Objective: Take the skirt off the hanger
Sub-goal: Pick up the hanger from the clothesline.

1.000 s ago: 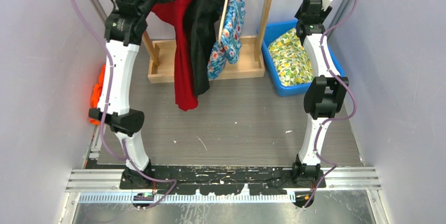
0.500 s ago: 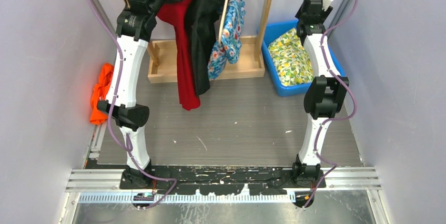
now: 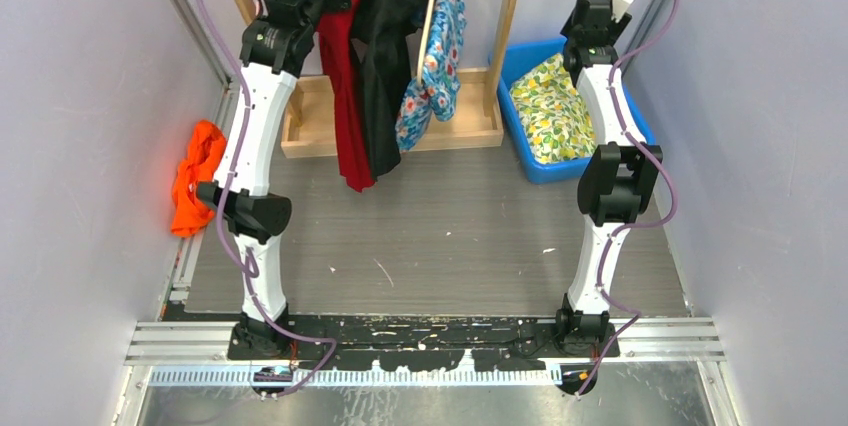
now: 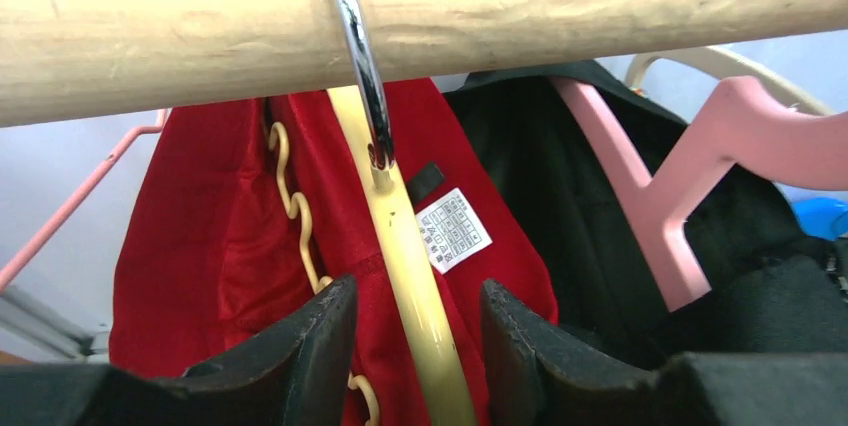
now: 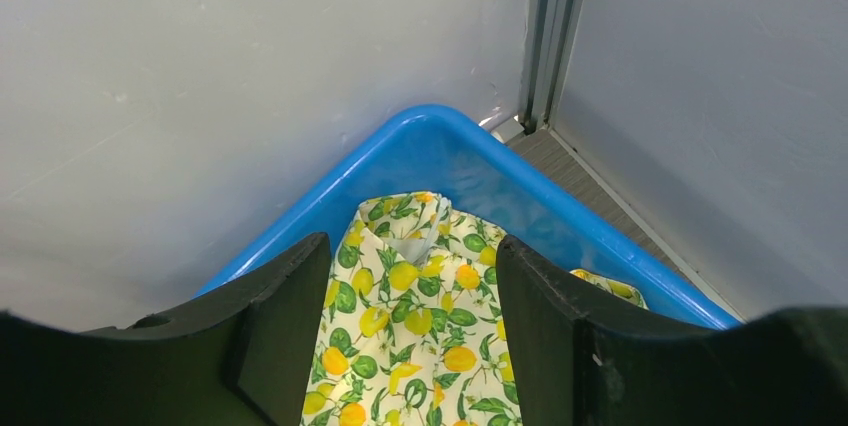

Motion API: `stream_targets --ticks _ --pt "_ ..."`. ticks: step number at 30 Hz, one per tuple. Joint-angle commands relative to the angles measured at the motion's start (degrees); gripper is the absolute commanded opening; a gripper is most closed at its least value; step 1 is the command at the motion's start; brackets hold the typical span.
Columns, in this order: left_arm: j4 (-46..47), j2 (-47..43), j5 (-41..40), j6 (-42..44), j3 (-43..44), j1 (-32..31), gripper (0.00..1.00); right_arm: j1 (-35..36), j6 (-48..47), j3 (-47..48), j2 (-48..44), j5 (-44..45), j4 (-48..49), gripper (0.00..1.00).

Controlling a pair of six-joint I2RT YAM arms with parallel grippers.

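Note:
The red skirt (image 3: 345, 96) hangs on a cream hanger (image 4: 410, 256) whose metal hook (image 4: 355, 46) loops over the wooden rail (image 4: 420, 16). A white care label (image 4: 453, 229) shows on the red cloth. My left gripper (image 4: 420, 356) is raised to the rail, its jaws on either side of the hanger's stem with red cloth behind. A gap shows on each side of the stem, so it is open. My right gripper (image 5: 412, 326) hangs open over the blue bin (image 5: 430, 136), holding nothing.
A black garment (image 3: 385, 56) on a pink hanger (image 4: 690, 166) and a floral garment (image 3: 435, 56) hang beside the skirt. The rack's wooden base (image 3: 310, 116) sits below. A lemon-print garment (image 3: 550, 106) lies in the bin. An orange cloth (image 3: 195, 181) lies by the left wall.
My left arm has swung right, closer to the rack. The skirt, earlier flared out to the left, now hangs straighter. The left jaws have narrowed around the hanger stem.

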Motion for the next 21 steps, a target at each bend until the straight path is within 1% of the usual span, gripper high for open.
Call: stream_targets --ticks 1,6,10,12,13,15,17,18,21 --pt "-1.2 0.6 -5.9 5.5 -0.7 -0.2 0.48 -0.3 0.4 1.7 -0.6 0.5 2.0 0.66" --pt "0.7 1.8 -6.5 5.9 0.1 -0.2 0.51 -0.4 0.5 1.6 -0.6 -0.2 2.1 0.65" --pt "3.7 3.3 -5.3 5.9 1.3 -0.1 0.57 -0.8 0.5 1.4 -0.8 -0.5 2.0 0.64" --pt "4.5 4.3 -5.4 6.1 2.1 0.0 0.56 -1.2 0.5 1.4 -1.0 -0.6 1.9 0.64" --pt "4.5 4.6 -5.0 6.0 2.3 0.2 0.52 -1.2 0.6 1.4 -1.1 -0.6 1.9 0.64" --pt "4.3 5.0 -4.7 5.6 2.3 0.5 0.30 -1.4 0.5 1.4 -1.2 -0.5 1.9 0.63" --pt "4.1 4.9 -4.8 5.4 2.1 0.7 0.03 -1.6 0.4 1.4 -1.2 -0.3 1.8 0.64" --pt "4.0 4.8 -4.7 5.5 2.2 0.9 0.00 -1.7 0.4 1.3 -1.2 -0.2 1.8 0.64" --pt "3.7 3.7 -4.4 6.0 2.2 1.2 0.00 -1.7 0.5 1.0 -1.0 -0.5 1.8 0.63"
